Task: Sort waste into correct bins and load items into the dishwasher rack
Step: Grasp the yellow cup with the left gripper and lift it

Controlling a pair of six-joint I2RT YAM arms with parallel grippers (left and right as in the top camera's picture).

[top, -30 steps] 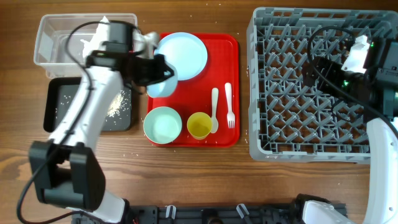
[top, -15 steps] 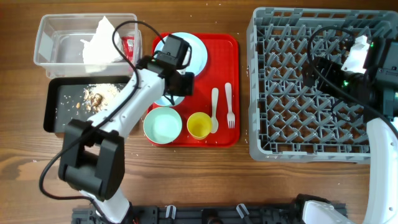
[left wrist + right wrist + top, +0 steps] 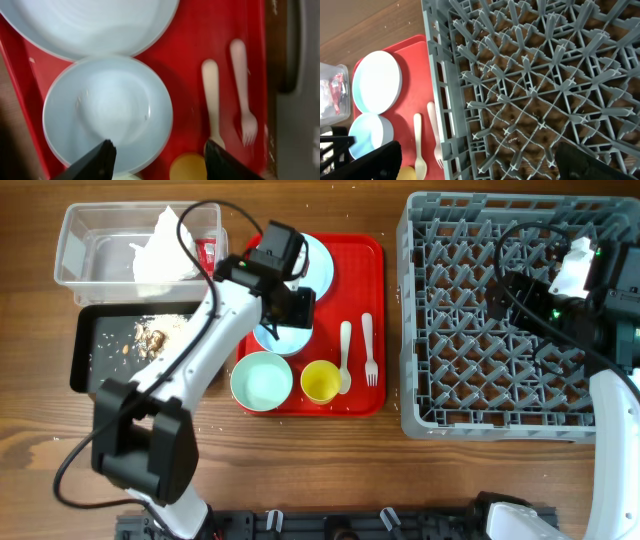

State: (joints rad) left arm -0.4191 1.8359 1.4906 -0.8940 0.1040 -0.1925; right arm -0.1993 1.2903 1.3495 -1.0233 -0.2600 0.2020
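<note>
1. The rack (image 3: 450,330) sits far to the right of the left gripper (image 3: 158,150) and directly beneath the right gripper (image 3: 477,155). The right gripper's fingers are spread wide with nothing between them.
2. The tub (image 3: 90,240) and black tray (image 3: 85,355) lie to the left gripper's left. The napkin (image 3: 160,250) and wrapper (image 3: 207,252) are in the tub and the scraps (image 3: 150,338) are in the tray, so the waste looks sorted.
3. The plate (image 3: 90,25) lies flat just beyond the left gripper. It is stiff and smooth, with little lip for you to pinch.
4. The white bowl (image 3: 107,112) is right under the left gripper, its near rim by the left finger. The fingers are spread wide and empty, the arm reaches across, and the wrist points down over the red tray (image 3: 375,250). The bowl is likely rigid, light and slick, so take it by the rim with one finger inside and one outside.
5. The teal bowl (image 3: 262,380) and cup (image 3: 320,382) are just behind the gripper.
6. The spoon (image 3: 212,100) and fork (image 3: 242,100) are to its right. They lie thin and flat, so you will find them awkward to lift.
</note>
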